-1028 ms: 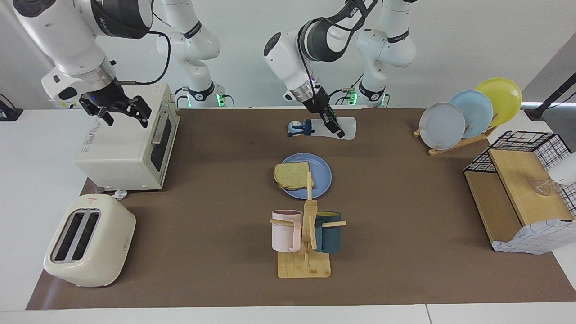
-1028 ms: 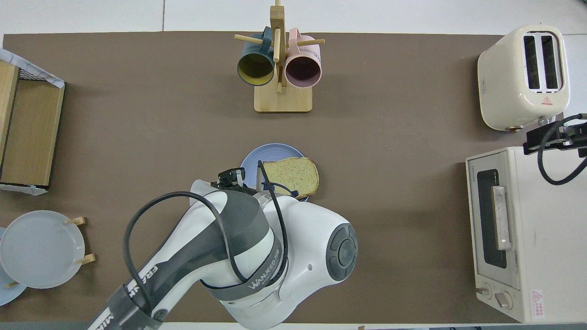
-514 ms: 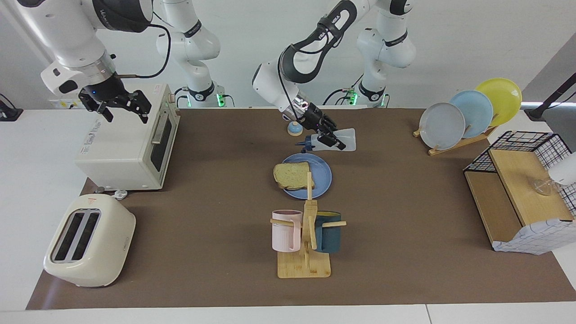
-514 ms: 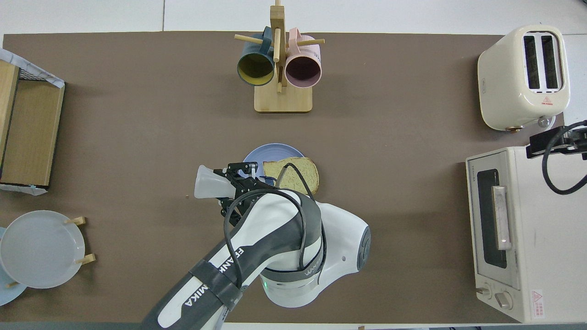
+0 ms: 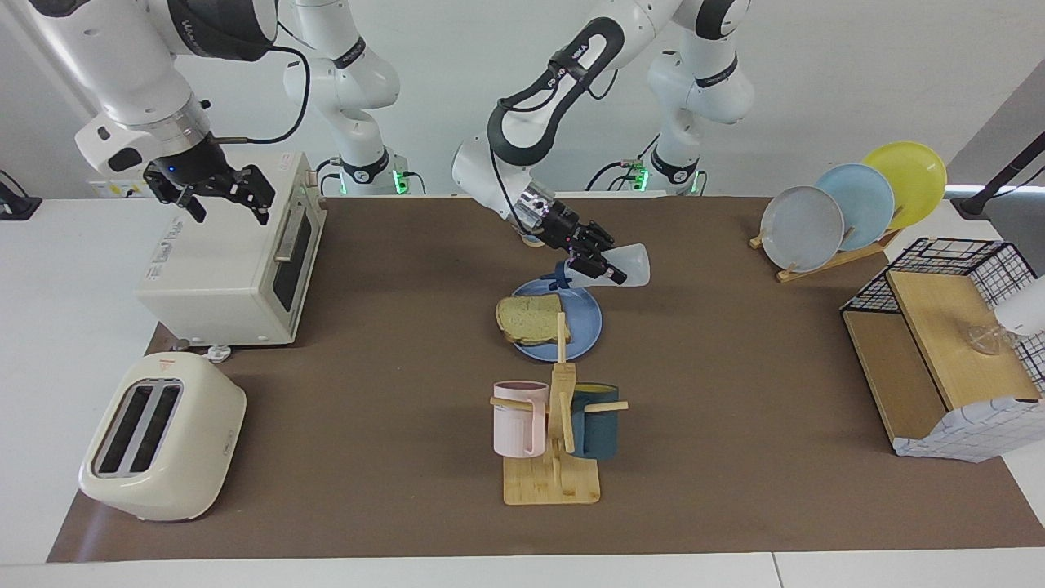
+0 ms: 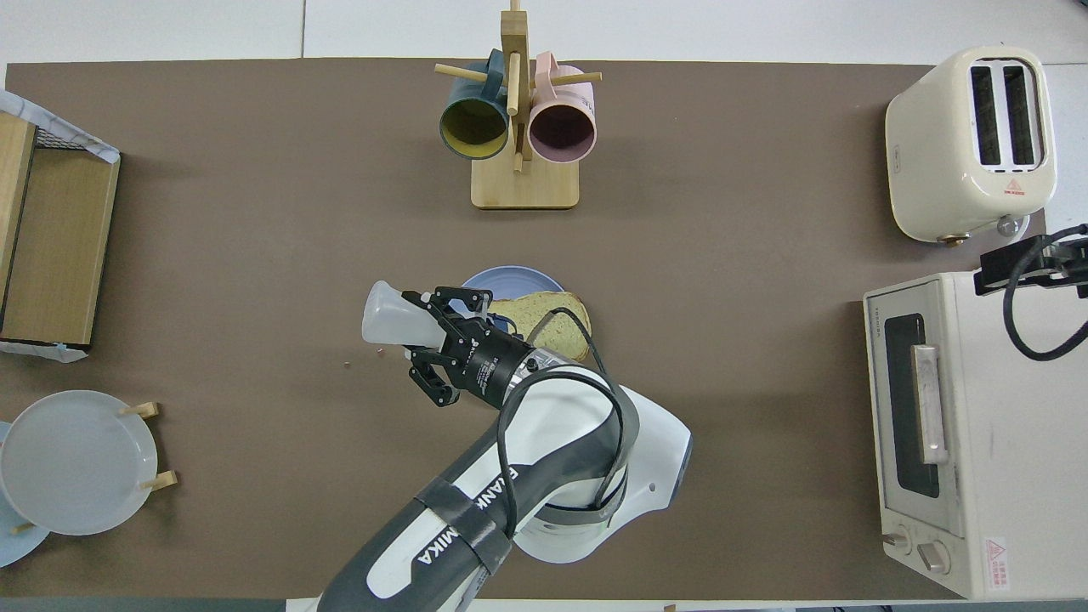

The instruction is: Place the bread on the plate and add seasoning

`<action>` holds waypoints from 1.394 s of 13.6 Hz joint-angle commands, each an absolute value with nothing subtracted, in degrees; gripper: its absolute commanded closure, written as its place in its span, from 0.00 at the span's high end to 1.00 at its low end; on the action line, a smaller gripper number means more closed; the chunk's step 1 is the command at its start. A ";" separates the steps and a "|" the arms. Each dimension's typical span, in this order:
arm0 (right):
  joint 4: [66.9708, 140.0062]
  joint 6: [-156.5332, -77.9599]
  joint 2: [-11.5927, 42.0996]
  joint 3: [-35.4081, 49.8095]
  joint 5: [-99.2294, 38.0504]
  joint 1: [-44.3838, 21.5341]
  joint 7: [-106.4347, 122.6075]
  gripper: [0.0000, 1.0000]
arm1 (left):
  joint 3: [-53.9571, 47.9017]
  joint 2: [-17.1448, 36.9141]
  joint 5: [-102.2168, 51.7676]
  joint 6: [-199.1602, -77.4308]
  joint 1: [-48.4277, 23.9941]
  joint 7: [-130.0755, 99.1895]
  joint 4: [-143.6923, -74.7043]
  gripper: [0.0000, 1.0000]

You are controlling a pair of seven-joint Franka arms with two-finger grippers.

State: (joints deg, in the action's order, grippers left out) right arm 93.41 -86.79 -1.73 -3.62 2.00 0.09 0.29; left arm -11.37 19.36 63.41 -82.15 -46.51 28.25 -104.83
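1. Two claws are in sight. The left claw (image 5: 598,263) is clamped on the seasoning bottle (image 5: 627,265), which lies tipped sideways in the air with its dark cap (image 5: 562,278) over the rim of the blue plate (image 5: 584,327) nearest the robots.
2. The right claw (image 5: 219,194) hangs over the toaster oven (image 5: 224,269) with its fingers spread apart, holding nothing; that arm waits.
3. A small blue-domed bell (image 5: 535,238) is half hidden by the left arm's wrist in the facing view, nearer to the robots than the plate.
4. The bread (image 5: 531,318) lies on the plate, overhanging its edge toward the right arm's end of the table.
5. Farther out stands the mug rack (image 5: 553,457), with a pink mug (image 5: 519,418) and a dark teal mug (image 5: 596,420); bare brown mat (image 5: 735,367) lies open between the plate and the wire-and-wood shelf (image 5: 939,359).
6. The pop-up toaster (image 5: 159,437) sits near the mat's corner, farther from the robots than the toaster oven.
7. Only the facing view shows the plate stand's yellow plate (image 5: 914,175); the overhead view shows the bottle's base (image 6: 378,310) pointing toward the left arm's end, and the mugs' insides.
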 commanded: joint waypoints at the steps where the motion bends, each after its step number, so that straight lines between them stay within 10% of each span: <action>1: 94.66 -87.80 -2.46 -3.69 2.64 -0.44 1.76 1.00 | -11.07 19.51 66.44 -80.16 -48.08 28.21 -105.38 0.00; 19: 94.66 -87.80 -2.46 -3.69 2.55 -0.26 1.76 1.00 | -10.37 26.98 82.09 -73.91 -42.81 28.21 -103.62 0.00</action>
State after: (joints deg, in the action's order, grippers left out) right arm 93.46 -86.79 -1.73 -3.64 2.00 -0.37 0.30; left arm -10.21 26.21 80.64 -73.49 -44.03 28.08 -104.81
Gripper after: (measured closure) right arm 0.000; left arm 0.515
